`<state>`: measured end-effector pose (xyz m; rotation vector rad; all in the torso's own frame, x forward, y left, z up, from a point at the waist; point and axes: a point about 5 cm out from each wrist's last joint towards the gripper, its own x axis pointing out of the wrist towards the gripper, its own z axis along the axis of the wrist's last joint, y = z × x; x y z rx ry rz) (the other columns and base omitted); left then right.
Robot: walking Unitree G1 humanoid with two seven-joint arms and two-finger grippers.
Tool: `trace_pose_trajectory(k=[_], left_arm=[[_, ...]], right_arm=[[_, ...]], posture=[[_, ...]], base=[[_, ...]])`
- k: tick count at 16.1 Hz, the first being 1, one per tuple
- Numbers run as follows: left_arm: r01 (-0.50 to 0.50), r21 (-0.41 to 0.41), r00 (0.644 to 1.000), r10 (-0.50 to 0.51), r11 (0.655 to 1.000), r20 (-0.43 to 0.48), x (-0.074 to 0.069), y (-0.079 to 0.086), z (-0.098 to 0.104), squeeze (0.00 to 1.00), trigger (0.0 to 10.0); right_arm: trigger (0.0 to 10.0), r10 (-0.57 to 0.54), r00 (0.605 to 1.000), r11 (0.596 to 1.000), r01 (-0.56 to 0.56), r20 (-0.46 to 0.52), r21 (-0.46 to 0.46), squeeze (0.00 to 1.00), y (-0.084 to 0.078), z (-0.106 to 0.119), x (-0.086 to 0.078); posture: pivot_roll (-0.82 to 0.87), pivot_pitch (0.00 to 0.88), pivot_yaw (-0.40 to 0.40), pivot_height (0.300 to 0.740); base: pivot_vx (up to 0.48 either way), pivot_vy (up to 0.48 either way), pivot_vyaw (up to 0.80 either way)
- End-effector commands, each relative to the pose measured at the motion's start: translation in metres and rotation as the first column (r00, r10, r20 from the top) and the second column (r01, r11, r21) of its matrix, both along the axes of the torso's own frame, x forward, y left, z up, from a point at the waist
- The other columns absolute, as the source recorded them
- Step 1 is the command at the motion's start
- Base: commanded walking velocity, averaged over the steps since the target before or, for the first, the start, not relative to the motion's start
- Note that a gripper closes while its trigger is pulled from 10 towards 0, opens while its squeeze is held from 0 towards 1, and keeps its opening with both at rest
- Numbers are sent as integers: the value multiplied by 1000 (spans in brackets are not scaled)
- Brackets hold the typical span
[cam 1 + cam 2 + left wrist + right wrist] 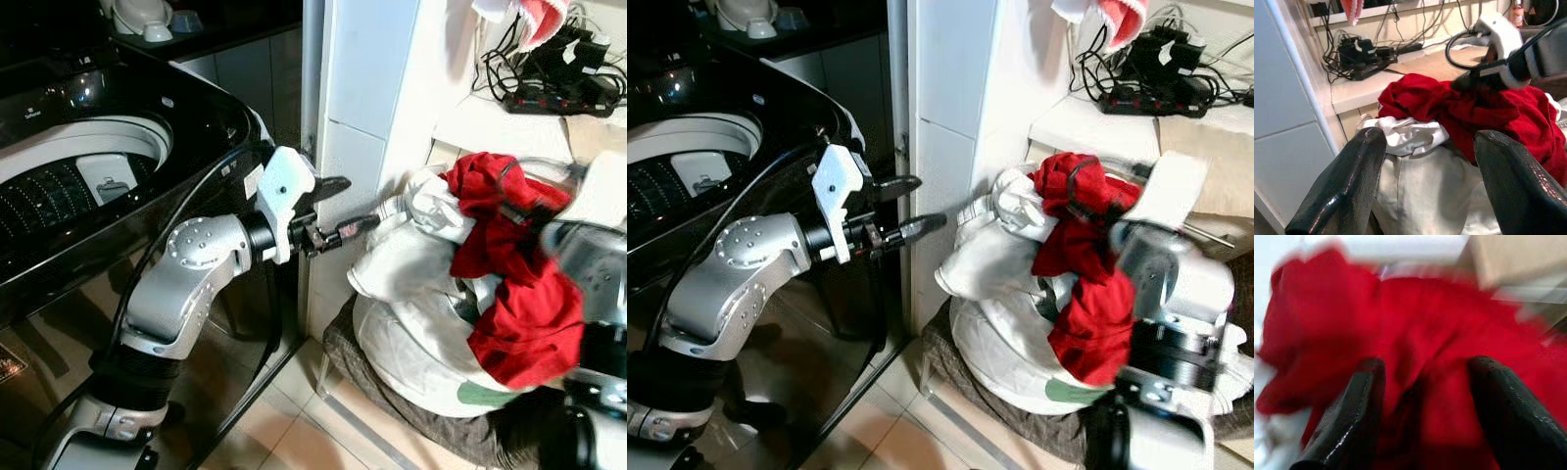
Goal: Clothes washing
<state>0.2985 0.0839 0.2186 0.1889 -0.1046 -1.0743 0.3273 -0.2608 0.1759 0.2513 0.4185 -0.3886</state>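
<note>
A red garment [509,294] lies on top of a heap of white laundry [411,284] on a dark cloth-covered stool to my right. The top-loading washing machine [196,108] stands at the left with its drum [59,186] open. My left gripper [358,203] is open and empty, held out between the machine and the heap, a little short of the white cloth [1415,137]. My right gripper [1422,377] is open, with its fingers [1352,416] pressed down into the red garment [1400,323]. The right wrist view is blurred.
A white tiled pillar [362,78] stands between the machine and the laundry. Behind the heap, a ledge [490,127] carries a power strip with tangled cables [558,88]. Pale floor tiles [294,431] lie below the stool.
</note>
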Motion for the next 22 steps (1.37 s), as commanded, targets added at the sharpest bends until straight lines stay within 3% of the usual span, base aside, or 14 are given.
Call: trace_pose_trajectory(k=[1,4,5,6,7,22], left_arm=[[34,14,999,-34,999,-2,-5,-3,0,0,10000],[68,41,998,-67,997,-14,-9,-4,-3,0,10000],[70,41,998,-69,997,-14,-9,-4,-3,0,10000],[73,40,997,-72,997,-15,-9,-3,-2,0,10000],[76,40,997,-75,996,-16,-9,-4,-2,0,10000],[79,53,997,-78,995,-24,-9,-3,-5,0,10000]], right_arm=[[10000,2,1000,999,-1,-18,51,0,0,-5,-1],[10000,-11,997,998,15,-73,59,0,-2,-20,-5],[6902,-14,998,997,18,-62,71,0,-2,-19,-5],[1765,-17,999,996,21,-51,83,0,-3,-17,-4],[0,-20,999,996,24,-43,90,0,-3,-16,-4],[0,-7,1000,995,5,15,104,0,-3,-9,-1]], posture=[[-91,0,-20,740],[-89,0,-20,740],[-88,0,-17,740],[-88,0,-17,740],[-88,0,-17,740],[-92,0,-15,740]], base=[[0,0,0],[0,0,0],[0,0,0],[0,0,0],[0,0,0],[0,0,0]])
